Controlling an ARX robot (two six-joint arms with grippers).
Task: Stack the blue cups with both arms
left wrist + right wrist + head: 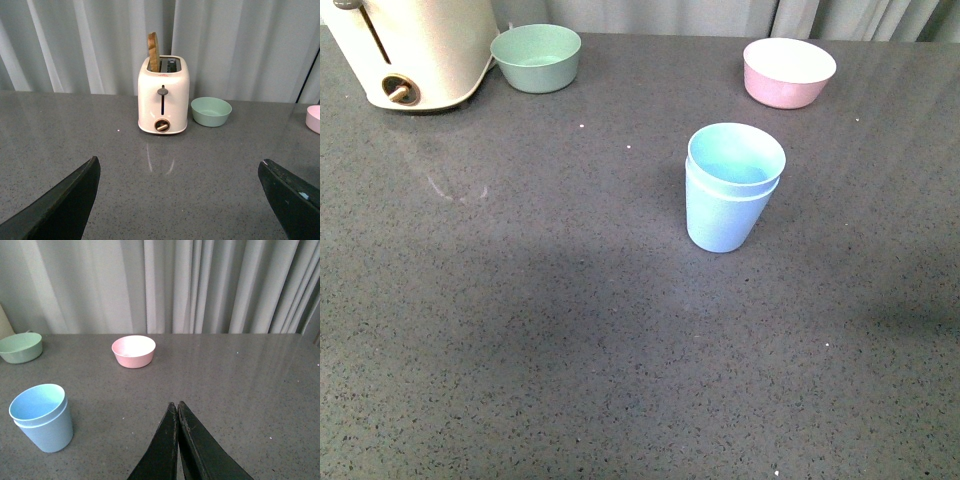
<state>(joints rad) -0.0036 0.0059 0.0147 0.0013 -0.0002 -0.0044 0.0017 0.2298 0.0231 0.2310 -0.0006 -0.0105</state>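
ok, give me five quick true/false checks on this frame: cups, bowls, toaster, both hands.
1. The blue cups are nested, one inside the other. True.
2. The stack lies on its side. False: it stands upright on the table.
3. The right hand is shut and holds nothing. True.
4. The left hand is clamped on a cup. False: its fingers are wide apart with only bare table between them.
5. The pink bowl sits beside the toaster. False: the green bowl is next to the toaster; the pink one is off to the other side.
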